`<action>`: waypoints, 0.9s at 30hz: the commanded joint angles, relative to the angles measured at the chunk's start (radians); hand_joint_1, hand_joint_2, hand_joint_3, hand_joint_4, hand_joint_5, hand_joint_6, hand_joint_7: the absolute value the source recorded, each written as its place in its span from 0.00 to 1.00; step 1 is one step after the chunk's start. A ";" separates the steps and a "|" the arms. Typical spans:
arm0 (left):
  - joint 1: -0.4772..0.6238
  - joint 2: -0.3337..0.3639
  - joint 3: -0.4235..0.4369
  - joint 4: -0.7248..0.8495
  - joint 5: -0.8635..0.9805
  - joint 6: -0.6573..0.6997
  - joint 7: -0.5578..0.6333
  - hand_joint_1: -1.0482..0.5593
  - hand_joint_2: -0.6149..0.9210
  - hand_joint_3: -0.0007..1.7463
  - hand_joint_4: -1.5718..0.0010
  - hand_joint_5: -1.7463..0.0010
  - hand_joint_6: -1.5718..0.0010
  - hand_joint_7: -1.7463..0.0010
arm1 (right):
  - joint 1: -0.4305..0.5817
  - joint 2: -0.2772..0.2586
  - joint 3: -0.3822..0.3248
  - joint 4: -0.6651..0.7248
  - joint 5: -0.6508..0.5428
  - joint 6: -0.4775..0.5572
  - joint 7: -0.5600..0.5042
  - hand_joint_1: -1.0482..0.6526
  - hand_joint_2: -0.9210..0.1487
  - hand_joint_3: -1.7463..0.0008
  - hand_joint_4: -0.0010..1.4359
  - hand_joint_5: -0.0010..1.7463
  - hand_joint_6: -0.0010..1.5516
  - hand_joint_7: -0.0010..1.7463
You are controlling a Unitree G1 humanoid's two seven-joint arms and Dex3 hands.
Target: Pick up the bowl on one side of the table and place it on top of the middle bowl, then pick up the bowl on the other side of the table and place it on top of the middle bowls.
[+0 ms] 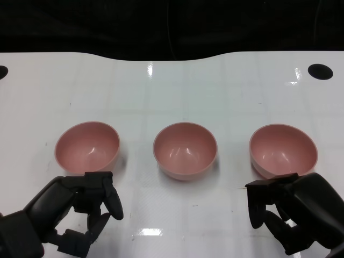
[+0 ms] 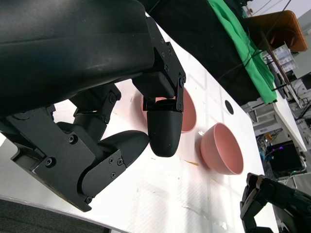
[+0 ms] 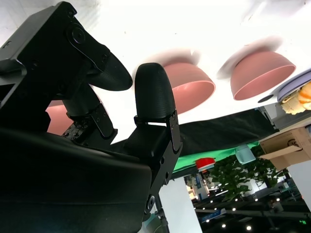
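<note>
Three round pink plastic bowls stand in a row on the glossy white desk (image 1: 172, 97), each upright, each well apart from its neighbours, none stacked. The left pink bowl (image 1: 87, 147) sits at the scene's left, the middle pink bowl (image 1: 185, 150) at centre, the right pink bowl (image 1: 283, 150) at the scene's right. Neither stage of the task is done: no side bowl rests on the middle one, so both lifts and both placements remain.

The left robot hand (image 1: 88, 207) lies on the near side of the left bowl, just beside its rim; its fingers are shut, with nothing between them. The left wrist view shows the same black fingers (image 2: 163, 126) bare of any load, with the middle bowl (image 2: 189, 114) and the right bowl (image 2: 222, 148) beyond them; the left bowl cannot be made out there. The right robot hand (image 1: 290, 212) lies near the right bowl, close to its near rim; whether a fingertip touches that rim cannot be told from the head view. Its fingers (image 3: 153, 92) are likewise shut and hold nothing, and the right wrist view shows three bowls (image 3: 187, 85) past them, somewhat blurred.

Judged from this layout, the work stands at its very start, with either robot hand placed to reach for its own side's bowl first
</note>
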 commanded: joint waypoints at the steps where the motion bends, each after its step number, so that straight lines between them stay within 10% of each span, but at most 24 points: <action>1: 0.006 0.011 0.011 -0.013 0.001 -0.001 0.008 0.52 0.66 0.79 0.44 0.02 0.49 0.14 | 0.005 -0.008 -0.006 -0.013 0.009 0.004 0.001 0.56 0.69 0.12 0.67 1.00 0.55 0.88; 27: -0.001 0.022 0.014 0.013 -0.024 -0.013 -0.005 0.51 0.67 0.77 0.44 0.01 0.49 0.15 | 0.002 0.011 -0.014 -0.011 0.025 0.005 -0.022 0.56 0.67 0.13 0.63 0.98 0.57 0.76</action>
